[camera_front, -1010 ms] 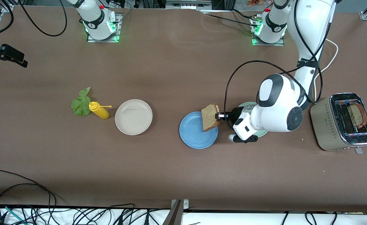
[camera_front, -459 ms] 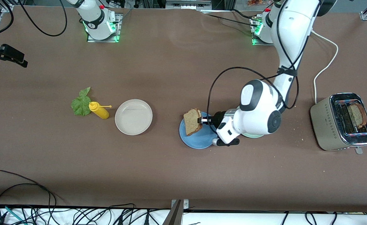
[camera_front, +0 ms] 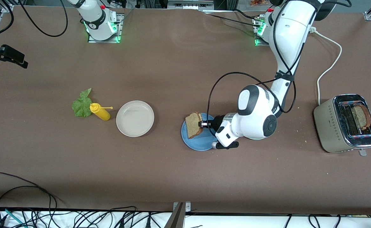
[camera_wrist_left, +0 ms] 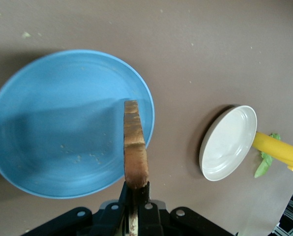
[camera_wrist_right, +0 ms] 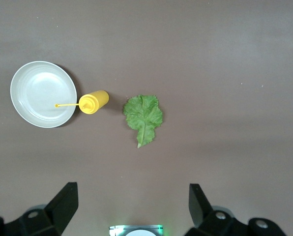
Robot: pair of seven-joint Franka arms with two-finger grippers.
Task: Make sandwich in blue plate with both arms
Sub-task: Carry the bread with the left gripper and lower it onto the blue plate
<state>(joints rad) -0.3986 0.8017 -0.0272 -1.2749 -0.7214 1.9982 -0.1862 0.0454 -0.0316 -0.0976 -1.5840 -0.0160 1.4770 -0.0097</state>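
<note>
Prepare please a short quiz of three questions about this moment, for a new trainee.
1. True or false: the bread slice already lies flat on the blue plate.
2. What lies beside the yellow bottle? A) lettuce leaf B) a knife C) a tomato
3. Fill in: a second bread slice sits in the ____.

Key
1. False. The left gripper is shut on the slice and holds it on edge over the plate.
2. A. The right gripper waits open, high above the leaf.
3. toaster.
</note>
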